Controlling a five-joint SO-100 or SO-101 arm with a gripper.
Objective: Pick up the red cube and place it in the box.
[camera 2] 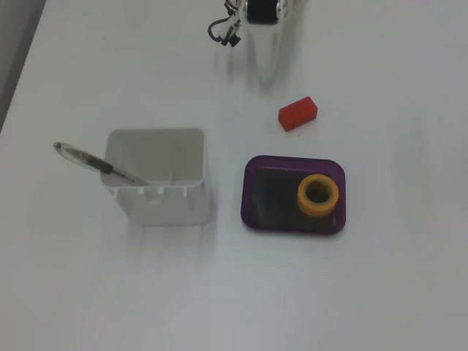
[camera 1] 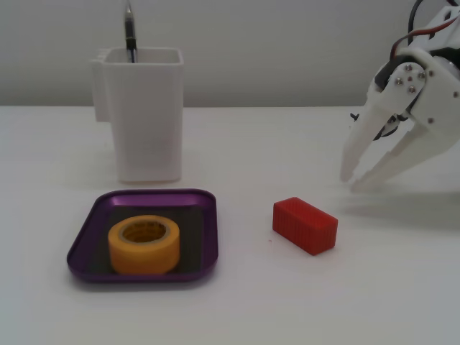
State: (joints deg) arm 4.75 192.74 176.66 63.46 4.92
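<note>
The red cube [camera 1: 305,225] lies on the white table, right of the box [camera 1: 207,237] and outside it; in the top-down fixed view the red cube [camera 2: 297,113] lies just above the box [camera 2: 252,194]. The box is a shallow purple tray holding a yellow tape roll [camera 1: 144,246]. My gripper [camera 1: 352,182] hangs above the table to the right of and behind the cube, fingertips pointing down-left, slightly apart and empty. In the top-down fixed view the gripper [camera 2: 265,67] is pale against the table, up-left of the cube.
A tall white pen holder [camera 1: 147,115] with a pen [camera 1: 130,32] stands right behind the tray. In the top-down fixed view the holder [camera 2: 157,179] sits left of the tray. The tape roll [camera 2: 318,196] fills the tray's right half there.
</note>
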